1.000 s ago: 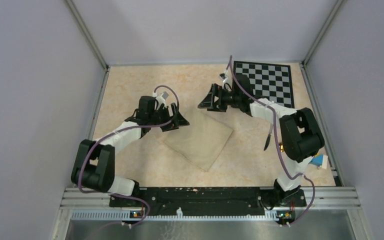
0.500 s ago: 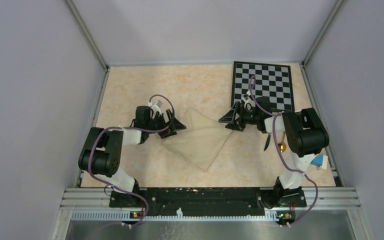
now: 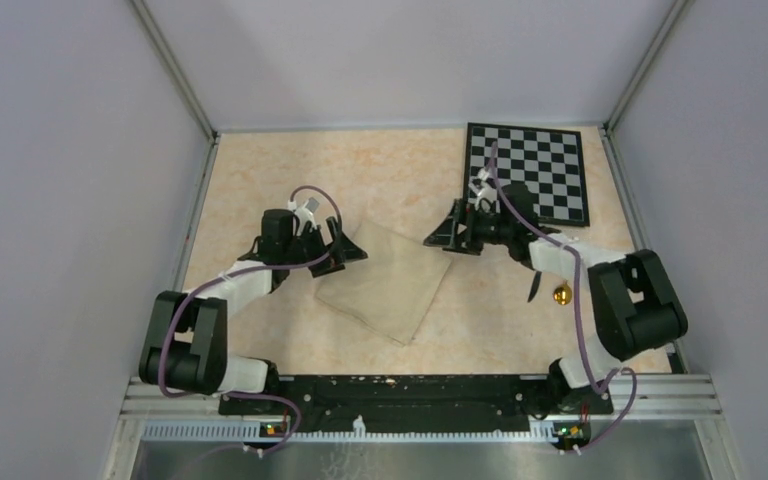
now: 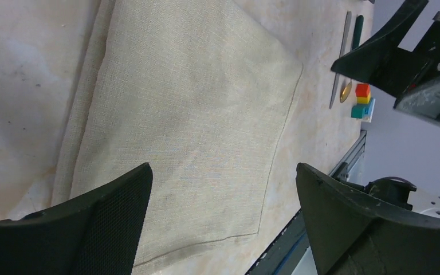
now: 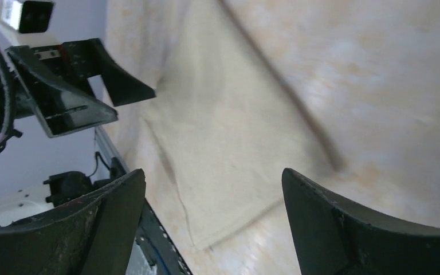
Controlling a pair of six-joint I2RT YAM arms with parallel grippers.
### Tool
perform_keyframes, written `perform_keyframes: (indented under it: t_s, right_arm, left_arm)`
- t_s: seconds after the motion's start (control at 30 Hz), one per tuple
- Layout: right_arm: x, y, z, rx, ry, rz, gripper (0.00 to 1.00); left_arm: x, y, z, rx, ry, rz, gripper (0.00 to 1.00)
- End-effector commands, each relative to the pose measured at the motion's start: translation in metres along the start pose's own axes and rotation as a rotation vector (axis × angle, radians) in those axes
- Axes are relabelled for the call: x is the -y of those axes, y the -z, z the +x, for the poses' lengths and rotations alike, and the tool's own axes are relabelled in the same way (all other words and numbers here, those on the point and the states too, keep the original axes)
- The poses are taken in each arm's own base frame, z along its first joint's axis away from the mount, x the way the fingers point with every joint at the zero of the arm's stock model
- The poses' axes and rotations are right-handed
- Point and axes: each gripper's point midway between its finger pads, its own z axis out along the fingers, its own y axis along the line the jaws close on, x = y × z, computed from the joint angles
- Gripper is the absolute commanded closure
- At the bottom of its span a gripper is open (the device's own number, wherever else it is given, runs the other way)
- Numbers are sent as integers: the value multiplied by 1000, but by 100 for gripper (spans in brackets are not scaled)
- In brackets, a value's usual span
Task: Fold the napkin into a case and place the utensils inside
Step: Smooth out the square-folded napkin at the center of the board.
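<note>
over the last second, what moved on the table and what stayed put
The right end effector drew back toward the near side; the left end effector eased slightly left. Both stand open, empty. The folded beige cloth napkin slid slightly left. The black-and-white checkered board stayed put.

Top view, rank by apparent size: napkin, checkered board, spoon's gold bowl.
1. The checkered board and the napkin: they look about alike and the board is partly covered, so unranked.
2. The spoon's gold bowl, clearly smallest.

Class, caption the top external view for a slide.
Open left gripper and open right gripper flank a folded beige cloth napkin.
</note>
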Motion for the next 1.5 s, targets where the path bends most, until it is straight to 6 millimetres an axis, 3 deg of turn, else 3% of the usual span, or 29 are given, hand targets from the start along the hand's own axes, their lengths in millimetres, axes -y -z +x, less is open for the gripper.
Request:
perform_keyframes:
  t_s: [0.0,0.1,0.23,0.33,0.47,0.63,0.77,0.87,1.0,1.1,1.2,1.3,1.4,1.47]
  right_arm:
    - [-35,-37,23,-82,-22,-157,12]
    - [-16,-52,28,-81,-61,-155,12]
    - [34,-57,33,-90,-107,-68,12]
    - [70,-37,42,-72,-157,2,12]
    - [98,-5,46,-67,-123,158,12]
    - [51,22,18,5,-8,161,12]
    - [3,6,8,-9,74,96,11]
    - [-29,-25,26,-89,73,-5,11]
    - [-53,-50,46,-131,28,-137,11]
    - [-36,-58,69,-171,-35,-146,11]
    - [-1,-60,88,-196,-50,-65,11]
    - [35,-50,94,-190,-67,36,11]
    - [58,-34,90,-184,-17,161,11]
    - [57,-23,81,-177,46,218,11]
  left_arm:
    - [6,3,-4,7,7,-8,1]
    - [-18,2,4,17,31,-102,1]
    - [-63,4,28,14,134,-247,1]
    - [-81,8,48,3,171,-278,1]
    - [-75,15,49,0,108,-277,1]
    - [-15,25,35,-31,-17,-123,1]
    - [17,30,28,-14,-15,-16,1]
    - [21,28,32,-33,10,14,1]
    - [2,28,44,-48,28,-53,1]
    - [-24,30,60,-60,57,-151,1]
    - [-50,29,75,-73,96,-241,1]
    - [-66,31,84,-78,112,-299,1]
    - [-49,31,85,-91,99,-229,1]
    - [-25,33,81,-90,67,-152,1]
